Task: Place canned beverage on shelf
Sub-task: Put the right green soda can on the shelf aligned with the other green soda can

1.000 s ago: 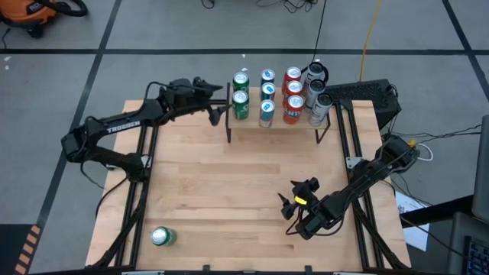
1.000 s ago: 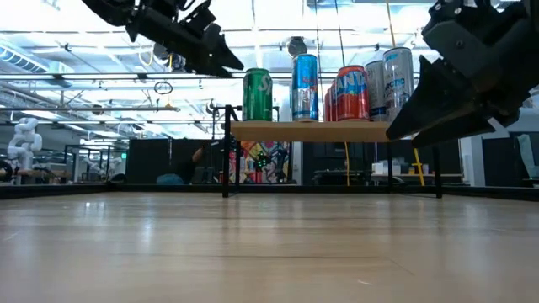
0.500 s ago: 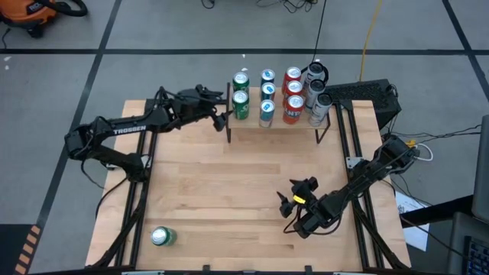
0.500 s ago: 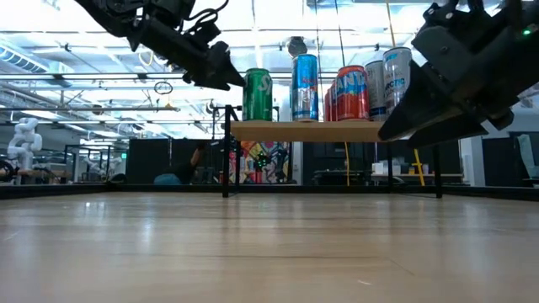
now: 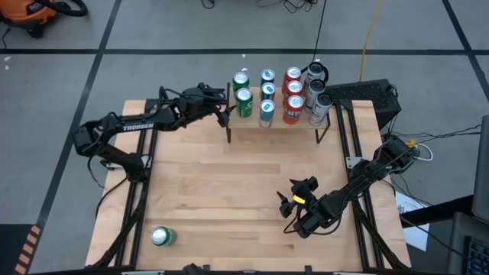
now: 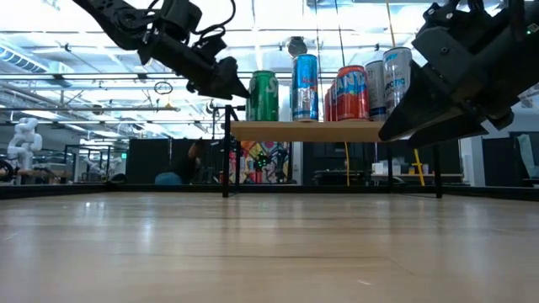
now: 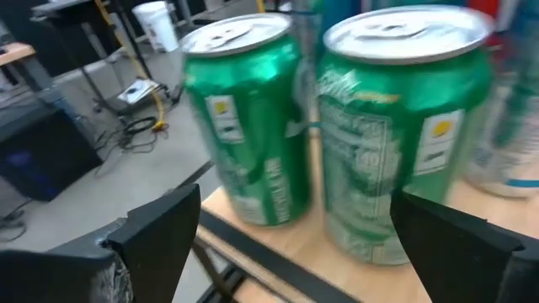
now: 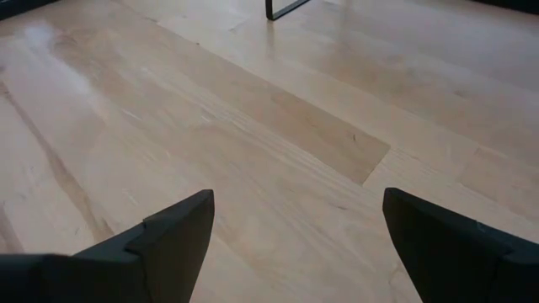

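Note:
The shelf [image 5: 276, 122], a light-wood board on black legs at the table's far edge, carries several upright cans. Two green cans stand at its left end: a near one [image 5: 244, 101] and a far one [image 5: 241, 80]. My left gripper [image 5: 224, 114] is open at the shelf's left end and points at the near green can [image 7: 404, 126], level with it [image 6: 236, 84]. My right gripper [image 5: 289, 197] is open and empty over the table's near right part. A third green can [image 5: 160, 237] sits on the tabletop at the near left. My left gripper comes level from the table's left at the near green can's left side [image 6: 251, 84]. Its fingertips stand right at the can's wall. Whether they touch it, I cannot tell. The can stands upright on the shelf board.
Blue, red and silver cans [image 5: 294, 95] fill the shelf's middle and right. The shelf's black legs [image 5: 229, 134] stand on the tabletop. A black box [image 5: 367, 95] sits beyond the table's far right corner. Bare tabletop [image 8: 278, 126] lies before my right gripper.
My left gripper has come down a little at the shelf's left end, staying open. The near green can has slid a little toward the right along the shelf board and stays upright. My right arm has hardly moved.

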Available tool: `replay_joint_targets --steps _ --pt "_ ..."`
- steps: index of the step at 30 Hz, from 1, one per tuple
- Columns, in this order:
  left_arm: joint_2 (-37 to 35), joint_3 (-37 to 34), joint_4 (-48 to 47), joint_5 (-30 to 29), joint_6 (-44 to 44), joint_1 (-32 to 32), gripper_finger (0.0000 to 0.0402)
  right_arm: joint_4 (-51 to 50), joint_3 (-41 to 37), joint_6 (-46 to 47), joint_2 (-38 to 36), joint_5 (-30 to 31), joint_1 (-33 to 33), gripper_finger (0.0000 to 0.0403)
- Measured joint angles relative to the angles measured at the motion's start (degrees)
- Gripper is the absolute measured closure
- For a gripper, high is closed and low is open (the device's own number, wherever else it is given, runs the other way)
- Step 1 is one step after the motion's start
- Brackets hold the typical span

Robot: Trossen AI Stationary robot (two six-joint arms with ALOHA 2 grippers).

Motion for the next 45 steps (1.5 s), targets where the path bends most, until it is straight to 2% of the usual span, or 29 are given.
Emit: replay_joint_targets --steps 8,16,22,26,33,45 --pt "-0.9 0.0 -2.1 -0.3 -2.0 0.9 0.0015 0.0 0.0 -0.7 0.0 -0.1 0.0 0.0069" --pt "-3.7 0.0 -5.3 -0.2 -4.5 -5.1 0.0016 0.0 0.0 -0.7 0.0 -0.2 0.0 0.0069" --pt "-5.1 0.6 -0.5 -8.8 -4.5 -11.9 0.0016 0.0 0.0 -0.7 0.0 -0.3 0.0 0.0069" --pt "-5.1 3.2 0.9 -13.1 -4.0 -14.1 0.0016 0.3 0.0 -0.7 0.0 -0.2 0.0 0.0069" --pt "-2.8 6.4 3.0 -17.5 -0.9 -14.0 0.0016 0.5 0.0 -0.9 0.0 -0.2 -0.1 0.0069" --pt "3.8 6.5 9.5 -17.7 0.4 -13.1 0.0016 0.4 0.0 -2.6 0.0 -0.2 -0.5 0.0069"
